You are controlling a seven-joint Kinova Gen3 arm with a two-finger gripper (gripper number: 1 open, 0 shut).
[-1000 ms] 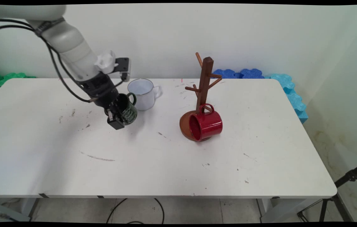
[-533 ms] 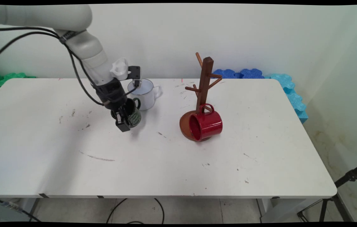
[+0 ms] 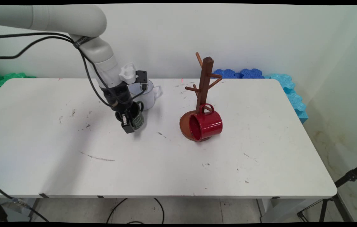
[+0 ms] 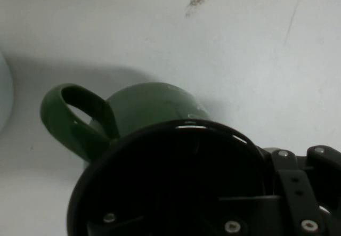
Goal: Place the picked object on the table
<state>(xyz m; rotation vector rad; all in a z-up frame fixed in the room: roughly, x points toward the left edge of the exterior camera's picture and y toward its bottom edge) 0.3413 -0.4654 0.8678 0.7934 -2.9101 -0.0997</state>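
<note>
My gripper (image 3: 128, 121) is shut on the rim of a dark green mug (image 3: 136, 117), one finger inside the mug and one outside. The mug hangs just above the white table (image 3: 165, 164), tilted. In the hand view the green mug (image 4: 144, 113) fills the lower half, its handle pointing left and its black inside facing the camera. A white enamel mug (image 3: 148, 94) stands right behind the gripper. To the right stands a brown wooden mug tree (image 3: 204, 85), with a red mug (image 3: 206, 123) hanging on a low peg over its round base.
Blue foam blocks (image 3: 288, 91) lie along the table's far right edge and green ones (image 3: 2, 78) at the far left. A black tripod (image 3: 342, 189) stands by the right front corner. Cables hang from the arm.
The arm has carried the green mug to the right and slightly toward the front, in steady steps. The white mug, the tree and the red mug have stayed in place.
</note>
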